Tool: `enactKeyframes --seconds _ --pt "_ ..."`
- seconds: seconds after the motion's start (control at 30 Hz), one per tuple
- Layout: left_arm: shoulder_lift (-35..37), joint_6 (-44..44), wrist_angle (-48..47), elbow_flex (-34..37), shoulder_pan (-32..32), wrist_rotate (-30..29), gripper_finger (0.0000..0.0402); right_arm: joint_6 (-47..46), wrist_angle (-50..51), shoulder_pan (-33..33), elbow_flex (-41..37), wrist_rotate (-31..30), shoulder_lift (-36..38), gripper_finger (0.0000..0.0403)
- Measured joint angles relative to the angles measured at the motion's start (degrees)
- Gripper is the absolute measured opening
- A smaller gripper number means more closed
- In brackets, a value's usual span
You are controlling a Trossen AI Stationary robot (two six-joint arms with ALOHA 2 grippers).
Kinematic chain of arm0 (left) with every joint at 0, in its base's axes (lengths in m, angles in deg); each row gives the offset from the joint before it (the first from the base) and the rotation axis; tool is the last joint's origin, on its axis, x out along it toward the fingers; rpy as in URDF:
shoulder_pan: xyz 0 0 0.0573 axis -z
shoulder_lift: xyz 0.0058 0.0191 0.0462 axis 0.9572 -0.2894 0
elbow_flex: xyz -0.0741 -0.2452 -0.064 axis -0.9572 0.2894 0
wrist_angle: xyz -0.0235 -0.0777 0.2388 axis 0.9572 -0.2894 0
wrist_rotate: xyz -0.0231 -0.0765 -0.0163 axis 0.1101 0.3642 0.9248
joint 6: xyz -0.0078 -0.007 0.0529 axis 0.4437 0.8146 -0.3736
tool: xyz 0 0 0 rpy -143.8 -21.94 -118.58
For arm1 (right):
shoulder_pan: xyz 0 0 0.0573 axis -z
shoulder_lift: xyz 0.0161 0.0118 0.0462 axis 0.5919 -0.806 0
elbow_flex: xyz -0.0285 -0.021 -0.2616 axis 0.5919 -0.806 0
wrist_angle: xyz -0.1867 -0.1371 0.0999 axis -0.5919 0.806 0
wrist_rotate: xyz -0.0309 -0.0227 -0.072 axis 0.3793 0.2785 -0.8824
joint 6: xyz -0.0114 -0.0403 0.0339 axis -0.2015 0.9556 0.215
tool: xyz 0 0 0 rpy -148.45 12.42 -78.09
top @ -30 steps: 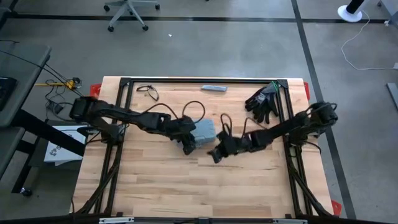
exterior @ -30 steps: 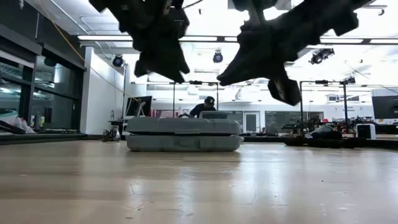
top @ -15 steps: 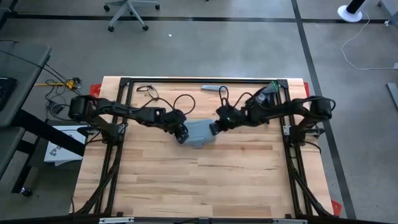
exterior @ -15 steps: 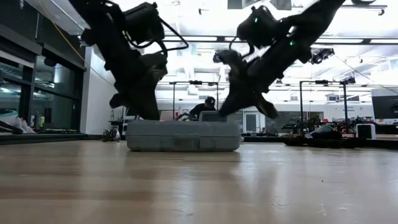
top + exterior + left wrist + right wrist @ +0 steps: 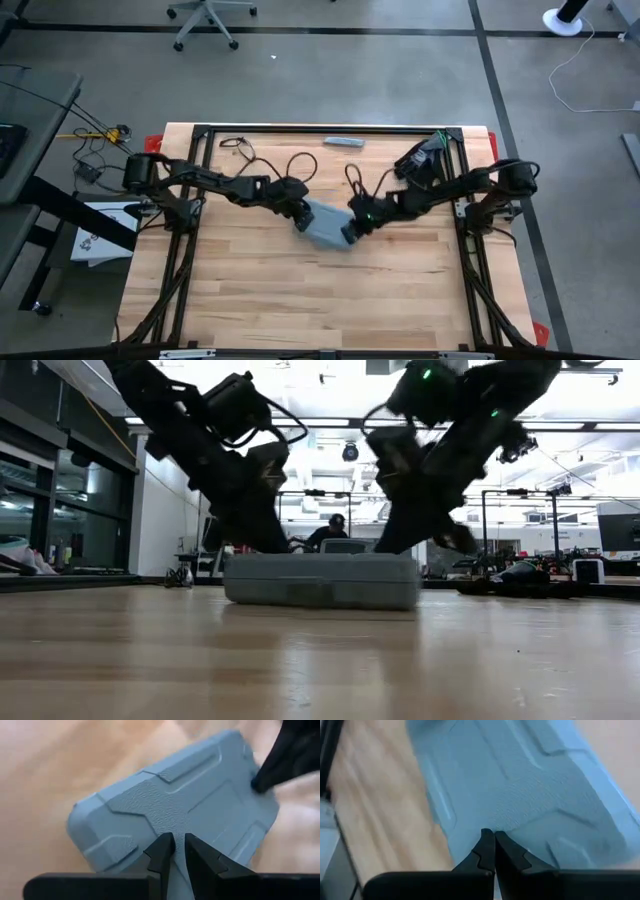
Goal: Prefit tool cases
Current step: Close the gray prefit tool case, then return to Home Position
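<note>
Tool case: grey-blue plastic, closed, lying flat near the centre of the high view on the wooden table, turned at a slant. Lid textured with raised moulded panels; no brand, label or writing can be read on it.

Left gripper: at the case's left end; in its wrist view the fingers stand a narrow gap apart, tips on the lid, clasping nothing.

Right gripper: at the case's right end; fingers pressed together, tips against the lid, nothing between them.

Slim grey bar: upper centre, table's far edge.

Black gloves: upper right.
</note>
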Motion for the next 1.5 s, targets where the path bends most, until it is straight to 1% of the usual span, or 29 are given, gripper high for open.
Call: enactKeyframes --seconds 0.1,0.17,0.27,0.37,0.5,0.57,0.63,0.7,0.8,0.9,1.0,1.17,1.3,1.4,1.5 --pt "-2.13 4.4 5.41 0.03 2.71 0.91 0.0048 -3.14 0.76 -4.01 -0.02 -0.13 0.0 0.0" --pt "-2.31 6.01 7.75 0.09 4.34 0.94 0.0048 -5.45 1.28 -6.36 0.0 -2.63 0.0 0.0" --pt "-0.78 6.54 8.05 0.23 5.64 2.25 0.0048 -7.81 0.36 -8.44 -0.03 -6.26 0.59 0.0" --pt "2.37 6.26 7.43 0.44 5.63 4.72 0.0048 -8.6 -1.69 -9.67 -0.4 -9.26 2.68 0.0" --pt "8.74 4.07 9.37 0.31 5.84 9.05 0.0048 -5.72 -8.97 -9.99 -0.28 -10.22 8.87 0.0" --pt "12.47 3.04 9.61 0.31 6.28 9.58 0.0048 -3.61 -10.17 -9.51 -0.26 -9.92 12.11 0.0" --pt "16.8 2.5 10.12 0.61 6.43 8.29 0.0048 -1.84 -9.34 -8.63 -0.31 -9.73 15.53 0.0" --pt "21.84 1.95 10.48 1.56 6.32 5.75 0.0048 0.15 -9.4 -7.67 -0.31 -9.77 19.56 0.0" --pt "30.22 1.67 10.25 4.74 4.98 2.13 0.0048 2.5 -10.76 -6.37 -1.1 -10.89 25.48 0.0" --pt "38.63 2.6 10.42 9.19 3.05 0.7 0.0048 3.04 -15.17 -5.47 -5.56 -13.43 32.37 0.0" --pt "45.62 6.29 10.02 14.14 1.58 0.04 0.0048 0.99 -21.86 -5.37 -13.1 -16.03 39.22 0.0" --pt "54.94 15.35 9.46 22.39 0.37 3.13 0.0048 -7.73 -34.54 -6.65 -28.24 -18.3 49.07 0.0" --pt "61.04 24.44 8.46 29.19 0.12 3.71 0.0048 -16.65 -38.79 -7.61 -37.46 -19.78 54.48 0.0" --pt "64.6 29.18 8.57 34.12 0.1 5.74 0.0048 -21.23 -40.68 -8.24 -42.09 -20.69 57.35 0.0" --pt "67.57 33.06 8.57 38.7 0.08 5.87 0.0048 -24.36 -41.04 -8.78 -45.85 -20.94 58.99 0.0"
